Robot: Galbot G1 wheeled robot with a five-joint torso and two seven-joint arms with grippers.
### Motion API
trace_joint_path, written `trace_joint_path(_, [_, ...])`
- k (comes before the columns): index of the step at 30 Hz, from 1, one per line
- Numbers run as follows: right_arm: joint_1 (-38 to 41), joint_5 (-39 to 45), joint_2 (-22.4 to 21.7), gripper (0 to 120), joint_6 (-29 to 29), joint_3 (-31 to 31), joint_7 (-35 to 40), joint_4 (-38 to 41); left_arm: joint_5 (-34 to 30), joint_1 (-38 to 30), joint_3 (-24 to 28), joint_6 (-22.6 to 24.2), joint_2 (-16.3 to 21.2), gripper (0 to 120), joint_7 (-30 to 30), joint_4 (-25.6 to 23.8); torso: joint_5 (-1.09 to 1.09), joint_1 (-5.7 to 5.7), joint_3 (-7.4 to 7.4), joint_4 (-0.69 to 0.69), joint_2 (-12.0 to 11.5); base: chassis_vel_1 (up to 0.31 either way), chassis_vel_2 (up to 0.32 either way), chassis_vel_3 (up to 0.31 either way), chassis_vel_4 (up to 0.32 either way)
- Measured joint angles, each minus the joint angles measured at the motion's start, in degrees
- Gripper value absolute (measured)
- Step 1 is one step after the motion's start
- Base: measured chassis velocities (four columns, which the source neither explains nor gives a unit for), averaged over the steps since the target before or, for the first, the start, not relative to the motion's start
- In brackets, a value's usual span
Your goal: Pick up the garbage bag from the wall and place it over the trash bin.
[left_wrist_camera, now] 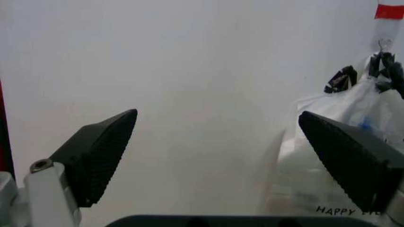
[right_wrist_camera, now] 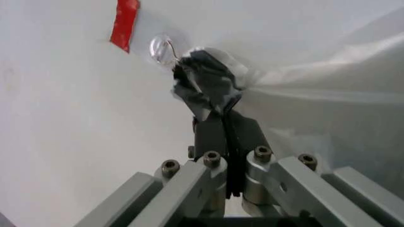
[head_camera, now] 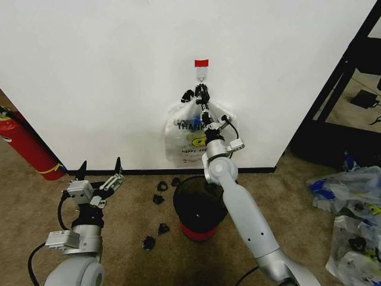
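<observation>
Right hand (right_wrist_camera: 226, 124) pinches the crinkly garbage bag (head_camera: 189, 136) handle (black-taped); left hand (head_camera: 100, 171) spread, idle.

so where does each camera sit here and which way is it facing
Head view: on the robot's head, looking forward and down at the plain white wall, the hanging plastic bag and the round black mesh trash bin; both arms show, the left gripper open and low, the right gripper at the bag's handles.
Left wrist view: faces the wall between its open fingers.
Right wrist view: faces the small hook past shut fingers on the black-taped handle.
Shared: all show the red tape strip.
</observation>
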Motion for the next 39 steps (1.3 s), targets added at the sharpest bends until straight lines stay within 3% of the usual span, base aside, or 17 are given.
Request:
trace_joint_path(19, [-20.08,-3.8,-6.54,0,0.22,1.01,-3.4,10.86,0.99,0.86,0.59,-0.27,-0.99,100,0.75,-2.14,0.01,0.0,0.0,-0.01,0.0,0.0,0.0,0.0,0.0])
trace_joint_path(39, [-32.59,-9.72,-9.81,0,4.8,1.82,-6.26,14.66,0.9,1.91,0.3,-0.65,-0.73,100,0.86,-4.27,0.0,0.0,0.0,0.0,-0.01,0.0,0.0,0.0,0.0])
